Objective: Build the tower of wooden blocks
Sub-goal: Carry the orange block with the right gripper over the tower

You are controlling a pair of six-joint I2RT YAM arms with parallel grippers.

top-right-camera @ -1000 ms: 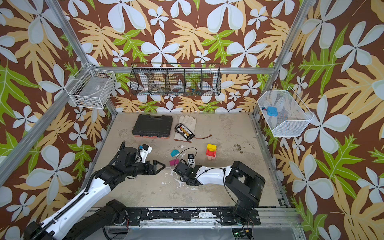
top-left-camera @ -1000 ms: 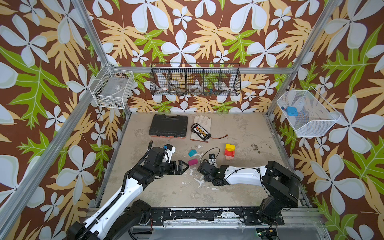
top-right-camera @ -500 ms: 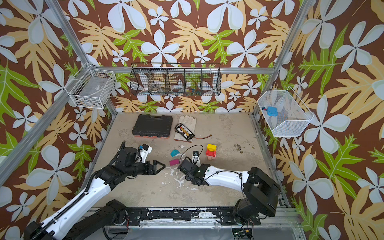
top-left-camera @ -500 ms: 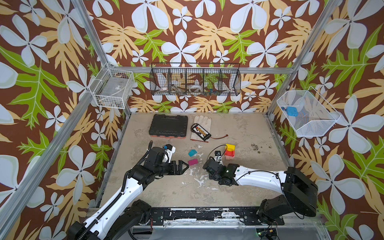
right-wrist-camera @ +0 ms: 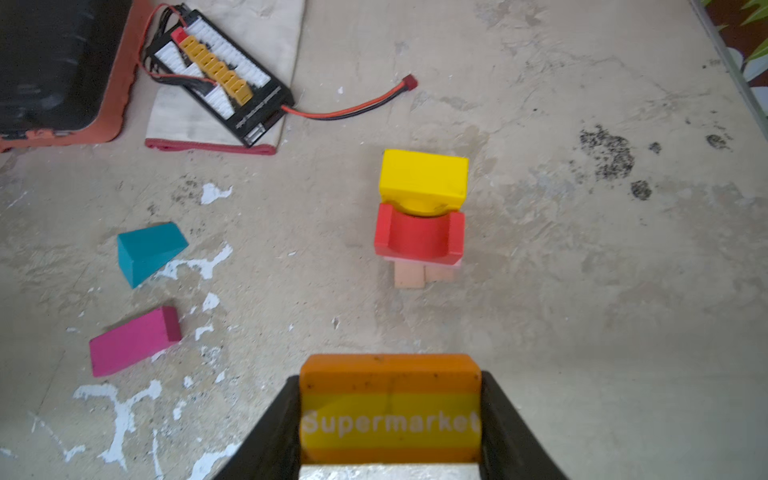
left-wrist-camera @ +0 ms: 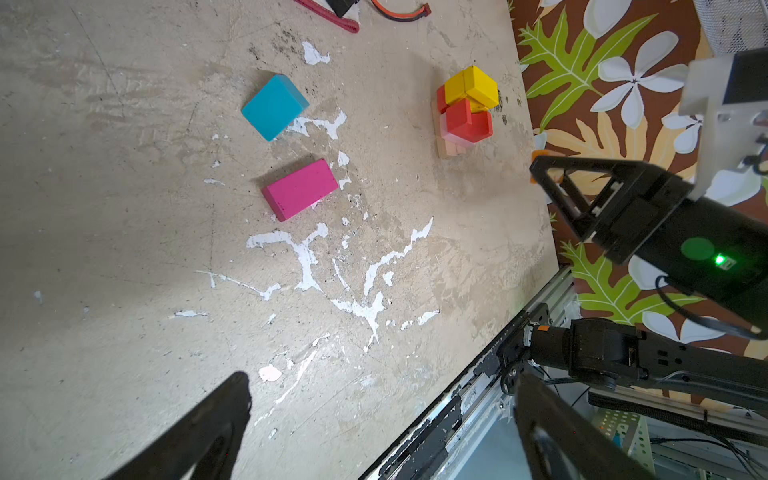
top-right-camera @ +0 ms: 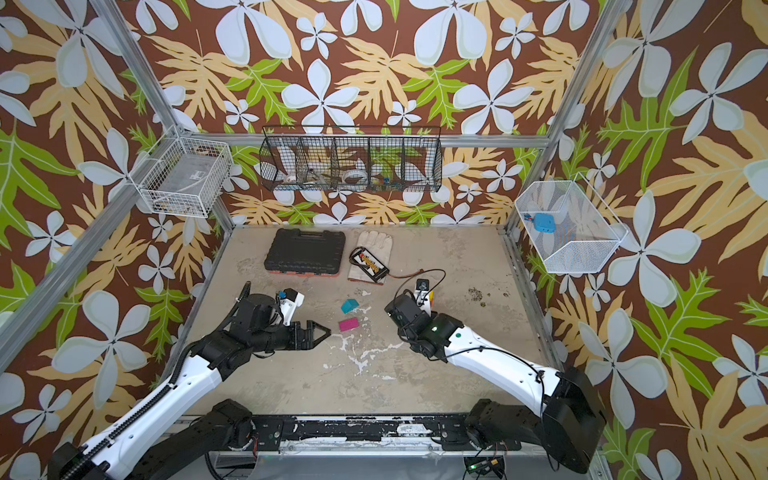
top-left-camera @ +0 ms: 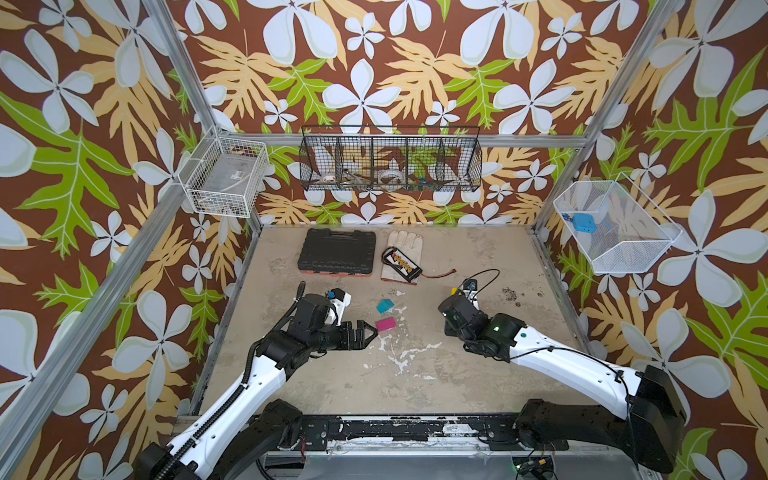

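**Next block reaches the tower point(right-wrist-camera: 419, 216)**
The left pincer point(top-left-camera: 371, 331) hangs wide apart beside the loose teal block point(top-left-camera: 384, 305) and magenta block point(top-left-camera: 386, 324) on the tabletop point(top-left-camera: 415, 386). The right pincer point(right-wrist-camera: 390, 395), clamped on an orange-and-yellow lettered block point(right-wrist-camera: 390, 415), has swung from centre to just short of the tower. In both top views the right arm point(top-left-camera: 561, 357) hides nearly all of it.

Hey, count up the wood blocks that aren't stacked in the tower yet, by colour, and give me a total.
teal block: 1
magenta block: 1
orange-and-yellow block, gripped in the right tool: 1
Total: 3
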